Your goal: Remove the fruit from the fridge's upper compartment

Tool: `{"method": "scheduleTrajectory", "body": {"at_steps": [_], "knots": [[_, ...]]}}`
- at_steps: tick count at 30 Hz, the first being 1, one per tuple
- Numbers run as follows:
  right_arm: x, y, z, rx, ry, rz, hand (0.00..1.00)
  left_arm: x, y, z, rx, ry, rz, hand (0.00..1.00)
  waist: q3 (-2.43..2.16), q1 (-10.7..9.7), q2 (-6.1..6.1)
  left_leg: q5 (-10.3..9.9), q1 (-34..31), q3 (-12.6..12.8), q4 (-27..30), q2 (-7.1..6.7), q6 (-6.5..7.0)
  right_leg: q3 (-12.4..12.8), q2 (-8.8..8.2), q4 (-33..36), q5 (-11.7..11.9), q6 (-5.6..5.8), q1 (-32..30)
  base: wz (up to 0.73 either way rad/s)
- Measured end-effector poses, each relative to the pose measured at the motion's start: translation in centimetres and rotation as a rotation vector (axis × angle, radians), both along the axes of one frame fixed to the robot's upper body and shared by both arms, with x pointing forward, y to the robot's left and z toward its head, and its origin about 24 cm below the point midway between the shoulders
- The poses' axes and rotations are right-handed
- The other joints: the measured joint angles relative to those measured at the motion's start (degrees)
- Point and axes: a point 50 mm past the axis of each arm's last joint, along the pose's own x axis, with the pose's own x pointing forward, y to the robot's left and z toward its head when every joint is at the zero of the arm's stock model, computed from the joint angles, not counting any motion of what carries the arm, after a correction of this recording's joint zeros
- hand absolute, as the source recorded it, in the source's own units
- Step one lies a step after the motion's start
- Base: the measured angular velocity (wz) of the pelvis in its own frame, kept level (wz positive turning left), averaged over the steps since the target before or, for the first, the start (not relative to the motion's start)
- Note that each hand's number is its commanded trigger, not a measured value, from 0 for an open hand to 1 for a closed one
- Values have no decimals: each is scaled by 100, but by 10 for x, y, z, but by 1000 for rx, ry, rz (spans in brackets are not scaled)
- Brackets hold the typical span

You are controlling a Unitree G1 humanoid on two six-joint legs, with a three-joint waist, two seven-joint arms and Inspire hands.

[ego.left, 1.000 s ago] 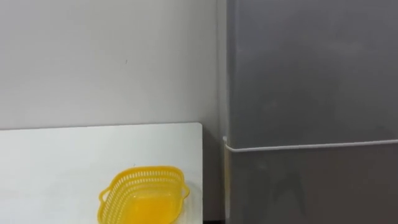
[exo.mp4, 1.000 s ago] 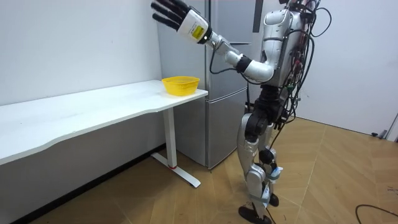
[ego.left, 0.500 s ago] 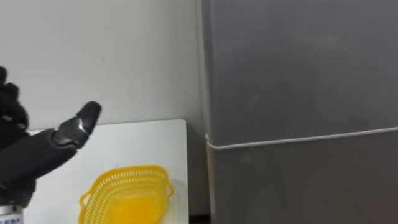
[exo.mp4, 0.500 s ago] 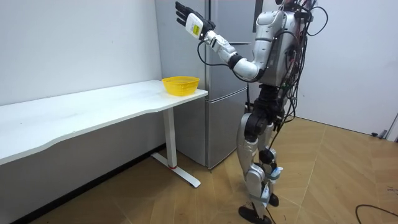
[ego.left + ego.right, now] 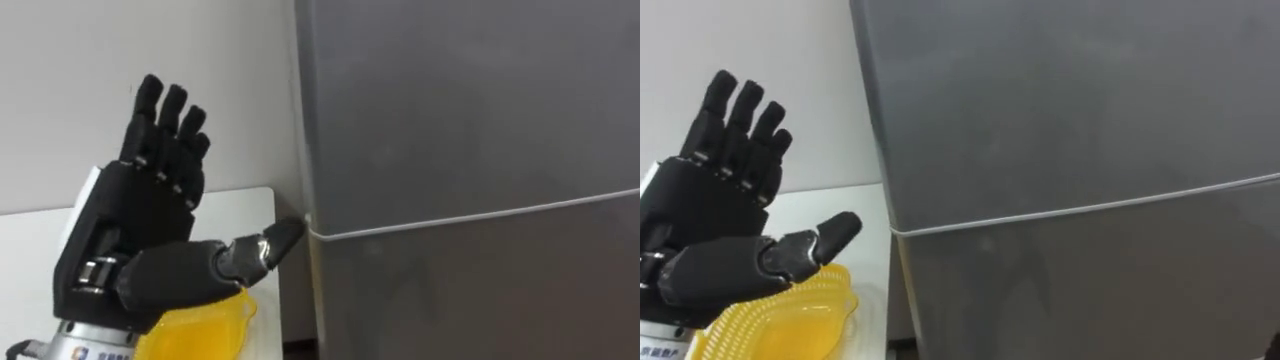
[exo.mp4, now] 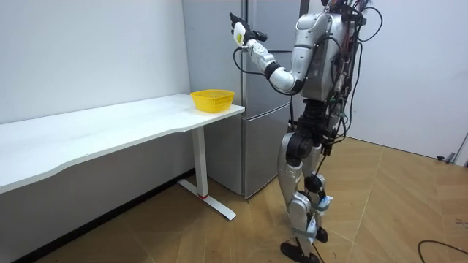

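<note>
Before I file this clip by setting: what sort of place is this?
Likely a room set up as a kitchen: a tall grey fridge, a long white table along the wall, a yellow basket on it.

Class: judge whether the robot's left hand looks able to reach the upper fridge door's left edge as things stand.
Probably yes: the open left hand is raised just beside the upper fridge door, with nothing between them.

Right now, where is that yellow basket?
The yellow basket sits at the end of the white table, beside the fridge; in the eye views it lies lower left, partly behind the left hand.
</note>
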Motion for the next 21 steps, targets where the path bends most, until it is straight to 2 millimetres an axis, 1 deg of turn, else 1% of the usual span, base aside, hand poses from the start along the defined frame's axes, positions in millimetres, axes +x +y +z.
{"method": "scheduleTrajectory", "body": {"at_steps": [3,9,11,12,15,18,21], "knots": [[-5,-2,0,-5,27,18,0,0,-8,-2,23,9,-53,0,-2,-15,2,0,2,8,-7,-3,0,2,0,0,0,0,14,0],[-6,-7,1,-25,94,133,0,-1,-25,-9,113,44,-183,0,2,2,18,0,23,30,-2,-1,0,13,-4,49,0,0,30,-1],[-4,-8,1,-33,108,183,0,-2,-29,-10,128,45,-219,0,32,25,23,0,40,42,-3,3,0,43,-3,83,0,1,21,-6],[-3,-9,2,-34,111,200,0,-2,-31,-11,137,46,-232,0,36,25,37,0,40,36,-1,4,0,49,-2,92,0,0,18,0],[-3,-12,2,-43,130,259,0,-2,-30,-11,154,48,-235,0,42,32,66,0,44,59,-1,4,0,57,-2,100,0,1,12,0],[-4,-12,2,-36,144,260,0,-2,-30,-11,164,48,-245,0,40,66,85,0,47,61,-1,4,1,59,-1,102,-1,1,10,0],[-4,-13,3,-36,153,269,0,-2,-30,-11,166,48,-249,0,39,54,87,0,30,60,6,1,1,60,-4,82,-3,3,14,0]]}}
